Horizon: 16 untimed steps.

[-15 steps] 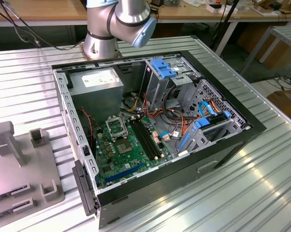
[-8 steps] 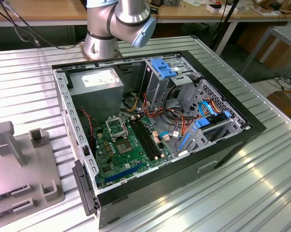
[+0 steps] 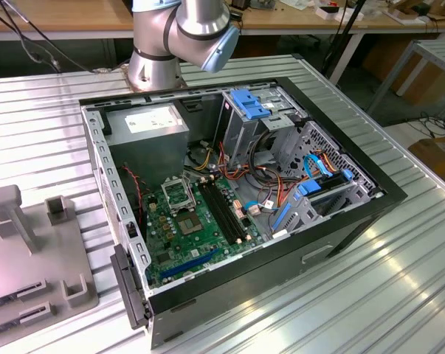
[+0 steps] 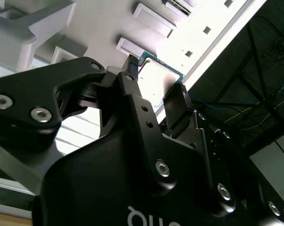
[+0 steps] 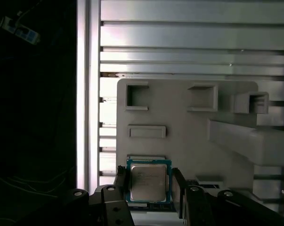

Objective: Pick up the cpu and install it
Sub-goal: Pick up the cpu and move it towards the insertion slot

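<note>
Gripper (image 5: 150, 186) is clamped on the cpu (image 5: 148, 181), one finger on each of two opposite edges, with the grey tray (image 5: 193, 141) behind it in both wrist views. The cpu looks light, thin and stiff, probably fragile on its faces and slippery, so the edge hold seems right.

The arm (image 3: 196, 26) rises from its base and bends out of the exterior view. The gripper (image 5: 149, 188) points downward, its two black fingers (image 4: 138, 107) parallel and apparently pressed against opposite edges of the cpu (image 5: 148, 182).
</note>
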Motion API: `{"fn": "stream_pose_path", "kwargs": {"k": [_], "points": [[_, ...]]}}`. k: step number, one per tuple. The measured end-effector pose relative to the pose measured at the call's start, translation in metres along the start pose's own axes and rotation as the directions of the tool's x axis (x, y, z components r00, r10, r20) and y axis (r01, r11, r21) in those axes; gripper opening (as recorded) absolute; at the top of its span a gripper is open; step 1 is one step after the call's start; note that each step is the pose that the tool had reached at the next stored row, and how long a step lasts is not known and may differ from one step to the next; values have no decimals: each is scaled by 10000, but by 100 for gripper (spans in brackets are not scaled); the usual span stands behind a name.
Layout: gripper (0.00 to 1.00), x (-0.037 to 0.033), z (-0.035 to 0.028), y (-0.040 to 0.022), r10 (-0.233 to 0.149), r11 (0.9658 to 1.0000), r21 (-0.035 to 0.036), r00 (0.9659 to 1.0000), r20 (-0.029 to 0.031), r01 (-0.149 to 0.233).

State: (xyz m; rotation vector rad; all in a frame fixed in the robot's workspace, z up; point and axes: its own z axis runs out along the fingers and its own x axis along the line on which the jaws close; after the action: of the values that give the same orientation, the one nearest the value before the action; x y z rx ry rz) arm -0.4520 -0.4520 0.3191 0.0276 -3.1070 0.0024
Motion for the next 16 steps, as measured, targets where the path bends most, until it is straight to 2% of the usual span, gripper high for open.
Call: {"fn": "stream_pose_path", "kwargs": {"k": [16], "points": [[47, 4, -140, 0, 0, 10000, 1, 10000, -4, 0]]}}
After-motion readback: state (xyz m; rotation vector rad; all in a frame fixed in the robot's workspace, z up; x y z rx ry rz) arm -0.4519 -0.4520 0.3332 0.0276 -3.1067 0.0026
